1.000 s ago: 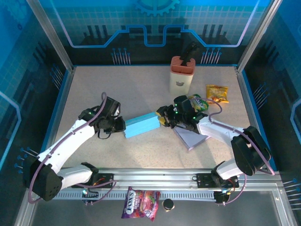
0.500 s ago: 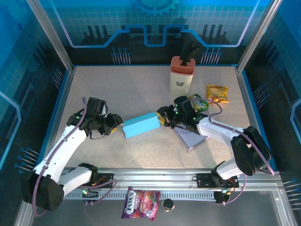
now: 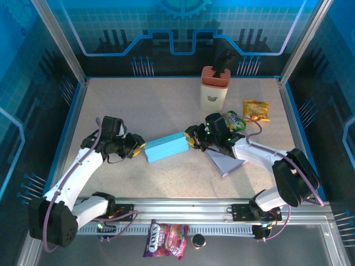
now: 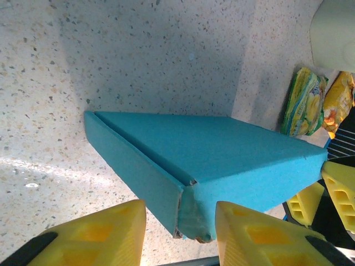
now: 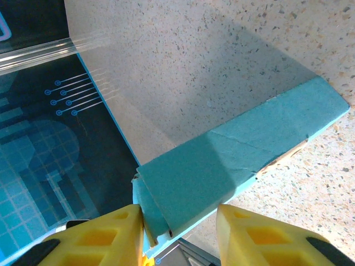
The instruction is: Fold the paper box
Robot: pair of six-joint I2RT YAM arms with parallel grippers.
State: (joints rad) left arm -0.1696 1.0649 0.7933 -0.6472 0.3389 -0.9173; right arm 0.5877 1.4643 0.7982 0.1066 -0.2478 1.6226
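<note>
The long light-blue paper box is laid mid-table. Its right end is at the right gripper's parted fingers, unclamped. Its left corner is flanked by the left gripper's parted fingers, unclamped. Bare speckled tabletop is left beyond its far edge.

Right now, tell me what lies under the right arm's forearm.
A flat lavender sheet lies beneath the right arm; its far side is covered by the arm, so its full outline cannot be seen.
</note>
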